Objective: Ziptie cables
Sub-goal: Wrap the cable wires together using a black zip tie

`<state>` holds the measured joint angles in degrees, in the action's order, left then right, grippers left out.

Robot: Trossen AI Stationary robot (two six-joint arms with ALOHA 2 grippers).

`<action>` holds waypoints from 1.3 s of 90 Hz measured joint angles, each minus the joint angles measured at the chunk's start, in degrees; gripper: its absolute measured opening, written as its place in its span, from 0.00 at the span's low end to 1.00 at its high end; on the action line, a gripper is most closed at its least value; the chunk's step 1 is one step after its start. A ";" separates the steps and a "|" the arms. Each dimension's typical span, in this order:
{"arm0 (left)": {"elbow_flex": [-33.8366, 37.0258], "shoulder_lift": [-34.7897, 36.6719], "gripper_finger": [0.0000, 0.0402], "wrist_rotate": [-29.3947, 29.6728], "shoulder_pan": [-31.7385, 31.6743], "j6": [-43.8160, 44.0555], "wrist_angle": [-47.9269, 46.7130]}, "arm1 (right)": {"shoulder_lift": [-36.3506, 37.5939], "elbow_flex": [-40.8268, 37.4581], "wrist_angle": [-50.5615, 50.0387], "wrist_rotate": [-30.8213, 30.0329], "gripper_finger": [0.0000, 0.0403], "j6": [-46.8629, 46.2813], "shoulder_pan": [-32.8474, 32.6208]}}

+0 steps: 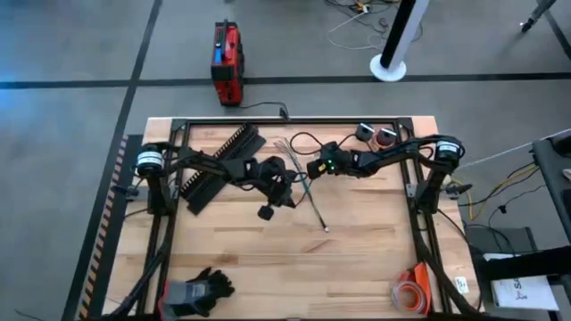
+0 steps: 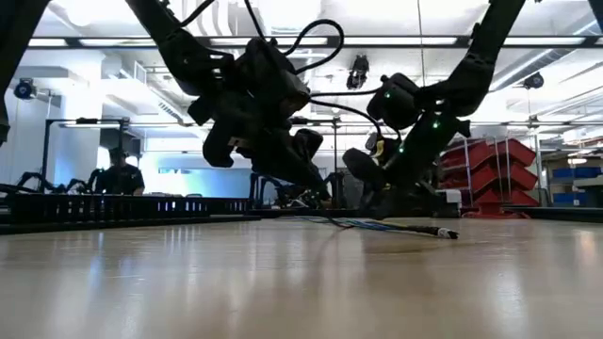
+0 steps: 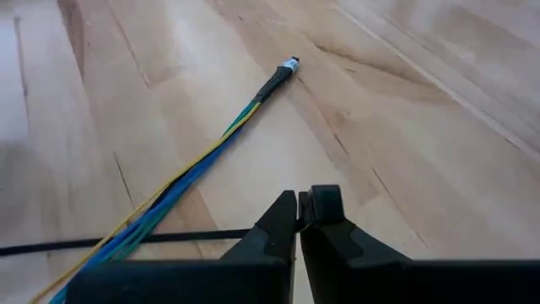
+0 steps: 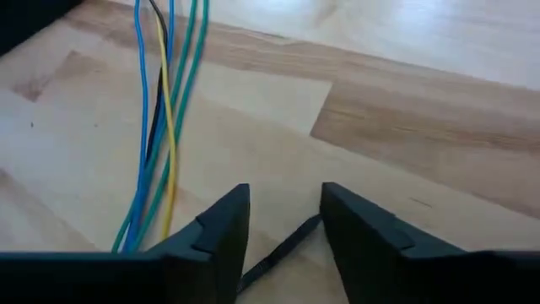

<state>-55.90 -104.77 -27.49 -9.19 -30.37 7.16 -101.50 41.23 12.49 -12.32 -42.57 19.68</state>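
Near the table's (image 1: 375, 259) far middle, one bundle of cables (image 1: 308, 198) lies flat between two grippers. Left gripper (image 3: 300, 221) hovers above it, fingers pressed together, holding the end of a thin black zip tie. Right gripper (image 4: 285, 221) hangs beside the fanned ends, fingers parted and empty, over a thin black strip (image 4: 278, 252).

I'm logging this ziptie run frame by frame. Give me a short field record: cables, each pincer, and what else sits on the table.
cables: thin bundle lying flat on the wooden table, wires fanned apart at the far end, joined in a dark sleeve at the near end
left pincer: shut, just above the table beside the bundle
right pincer: open, low over the table, wires to one side, a thin black strip between its fingers
other items: black slotted strip, tape roll
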 joint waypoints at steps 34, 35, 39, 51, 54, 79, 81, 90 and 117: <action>0.02 0.00 0.00 0.14 -0.20 0.51 -0.06 | 1.33 -0.23 0.03 5.88 0.27 -0.12 -1.10; 0.02 0.00 0.00 0.15 -0.22 0.56 -0.05 | 1.32 -0.23 0.06 5.92 0.27 -0.13 -1.17; 0.02 0.00 0.00 0.15 -0.24 0.74 -0.05 | 1.32 -0.23 0.06 6.30 0.27 -0.15 -1.37; 0.02 0.00 0.00 0.17 -0.28 0.88 -0.05 | 1.32 -0.23 0.19 6.40 0.26 -0.42 -1.96; 0.02 0.00 0.00 0.17 -0.28 0.88 -0.05 | 1.32 -0.23 0.19 6.56 0.25 -0.48 -1.97; 0.02 0.00 0.00 2.37 -0.32 1.10 -1.25 | 1.35 -0.23 0.10 6.60 0.18 -0.48 -3.18; 0.02 0.00 0.00 2.69 -0.36 1.12 -1.27 | 1.37 -0.23 0.06 6.66 0.17 -0.48 -3.33; 0.04 0.00 0.00 3.07 -0.39 1.14 -1.77 | 1.38 -0.23 0.05 6.71 0.13 -0.52 -4.54; 0.04 0.00 0.00 3.10 -0.57 1.28 -2.19 | 1.40 -0.30 1.93 -0.95 0.01 0.31 -9.73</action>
<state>-55.86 -104.77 -24.38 -9.76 -29.09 4.98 -100.09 40.93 14.42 -13.27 -42.26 9.95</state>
